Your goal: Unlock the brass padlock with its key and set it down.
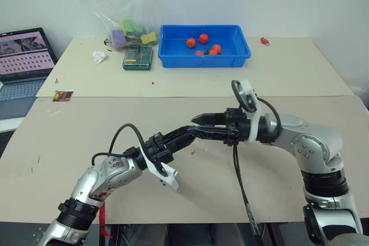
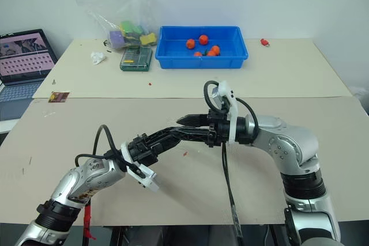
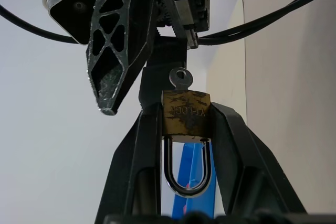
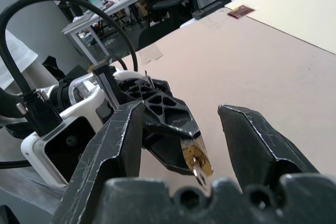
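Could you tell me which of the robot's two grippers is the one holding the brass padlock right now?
The left gripper: its fingers clamp the brass padlock with the key in it. The right gripper is open, its fingers to either side of the key.

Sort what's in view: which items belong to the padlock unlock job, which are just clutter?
Job:
- brass padlock, clamped in the left gripper
- key sticking out of the padlock
- right gripper, jaws open around the key end

Lying about:
- blue bin with small red and orange pieces
- plastic bag of blocks
- green case
- laptop
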Robot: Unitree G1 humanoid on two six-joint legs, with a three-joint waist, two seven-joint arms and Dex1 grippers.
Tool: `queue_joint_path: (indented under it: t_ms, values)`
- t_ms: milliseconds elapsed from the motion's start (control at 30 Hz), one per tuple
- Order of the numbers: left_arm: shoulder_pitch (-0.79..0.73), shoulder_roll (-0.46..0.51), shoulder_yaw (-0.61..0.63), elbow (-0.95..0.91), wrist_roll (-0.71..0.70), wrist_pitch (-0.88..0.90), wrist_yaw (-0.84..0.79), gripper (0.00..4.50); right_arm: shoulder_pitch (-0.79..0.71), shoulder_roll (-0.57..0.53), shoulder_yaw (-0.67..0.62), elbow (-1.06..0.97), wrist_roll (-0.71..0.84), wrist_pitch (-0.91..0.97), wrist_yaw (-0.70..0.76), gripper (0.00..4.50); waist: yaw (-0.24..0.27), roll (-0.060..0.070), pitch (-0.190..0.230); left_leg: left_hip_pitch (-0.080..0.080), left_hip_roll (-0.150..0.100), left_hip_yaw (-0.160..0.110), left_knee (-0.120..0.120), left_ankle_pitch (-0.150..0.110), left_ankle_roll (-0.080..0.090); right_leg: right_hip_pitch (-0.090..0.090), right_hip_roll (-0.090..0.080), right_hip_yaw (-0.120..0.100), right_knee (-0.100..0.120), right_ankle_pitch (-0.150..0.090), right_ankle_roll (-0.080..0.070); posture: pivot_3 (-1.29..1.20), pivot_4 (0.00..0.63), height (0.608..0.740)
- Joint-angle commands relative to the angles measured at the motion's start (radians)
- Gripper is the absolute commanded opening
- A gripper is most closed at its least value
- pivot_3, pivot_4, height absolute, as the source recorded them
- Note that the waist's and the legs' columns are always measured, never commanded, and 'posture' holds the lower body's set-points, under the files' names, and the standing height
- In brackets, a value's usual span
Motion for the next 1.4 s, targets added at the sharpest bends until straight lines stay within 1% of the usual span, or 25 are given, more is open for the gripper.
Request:
queue_joint_path:
  t_ms: [33,367,833,900,933,1000,1067,1100,1133,1400]
  values:
    - [-0.002,-0.003,0.005,-0.01,-0.008,-0.005,0.021,0.86,-0.008,0.006,-0.021,-0.019,0.008,-0.024,-0.005,2.78,0.0,0.0,0.0,0.0,0.0,0.0,0.0,0.0,0.0,0.0,0.0,0.0,0.0,0.0,0.0,0.0,0.15,0.74]
    - [0.015,0.001,0.007,-0.01,-0.01,-0.002,0.029,0.86,0.054,-0.039,0.008,-0.005,-0.055,-0.08,0.069,2.78,0.0,0.0,0.0,0.0,0.0,0.0,0.0,0.0,0.0,0.0,0.0,0.0,0.0,0.0,0.0,0.0,0.15,0.74]
    - [-0.005,-0.007,0.002,-0.018,-0.028,0.017,0.0,0.86,0.067,-0.029,0.033,-0.007,-0.081,-0.097,0.092,2.78,0.0,0.0,0.0,0.0,0.0,0.0,0.0,0.0,0.0,0.0,0.0,0.0,0.0,0.0,0.0,0.0,0.15,0.74]
    - [-0.004,-0.007,0.002,-0.019,-0.028,0.021,-0.001,0.86,0.065,-0.026,0.031,-0.006,-0.081,-0.096,0.09,2.28,0.0,0.0,0.0,0.0,0.0,0.0,0.0,0.0,0.0,0.0,0.0,0.0,0.0,0.0,0.0,0.0,0.15,0.74]
    - [-0.004,-0.008,0.002,-0.02,-0.028,0.022,-0.001,0.86,0.064,-0.025,0.03,-0.005,-0.08,-0.096,0.089,2.15,0.0,0.0,0.0,0.0,0.0,0.0,0.0,0.0,0.0,0.0,0.0,0.0,0.0,0.0,0.0,0.0,0.15,0.74]
    - [-0.003,-0.009,0.002,-0.022,-0.028,0.024,-0.001,0.86,0.063,-0.022,0.031,-0.005,-0.081,-0.096,0.088,1.4,0.0,0.0,0.0,0.0,0.0,0.0,0.0,0.0,0.0,0.0,0.0,0.0,0.0,0.0,0.0,0.0,0.15,0.74]
    - [-0.002,-0.008,0.003,-0.023,-0.029,0.025,-0.001,0.86,0.06,-0.018,0.034,-0.004,-0.083,-0.098,0.087,0.78,0.0,0.0,0.0,0.0,0.0,0.0,0.0,0.0,0.0,0.0,0.0,0.0,0.0,0.0,0.0,0.0,0.15,0.74]
    - [-0.002,-0.009,0.003,-0.023,-0.029,0.025,-0.001,0.86,0.059,-0.015,0.035,-0.003,-0.085,-0.098,0.087,0.37,0.0,0.0,0.0,0.0,0.0,0.0,0.0,0.0,0.0,0.0,0.0,0.0,0.0,0.0,0.0,0.0,0.15,0.74]
    - [-0.001,-0.009,0.003,-0.023,-0.029,0.025,-0.001,0.86,0.057,-0.013,0.037,-0.001,-0.087,-0.1,0.087,0.25,0.0,0.0,0.0,0.0,0.0,0.0,0.0,0.0,0.0,0.0,0.0,0.0,0.0,0.0,0.0,0.0,0.15,0.74]
    - [0.005,-0.01,0.003,-0.016,-0.043,0.028,-0.001,0.86,0.053,-0.005,0.054,0.0,-0.112,-0.117,0.09,0.25,0.0,0.0,0.0,0.0,0.0,0.0,0.0,0.0,0.0,0.0,0.0,0.0,0.0,0.0,0.0,0.0,0.15,0.74]
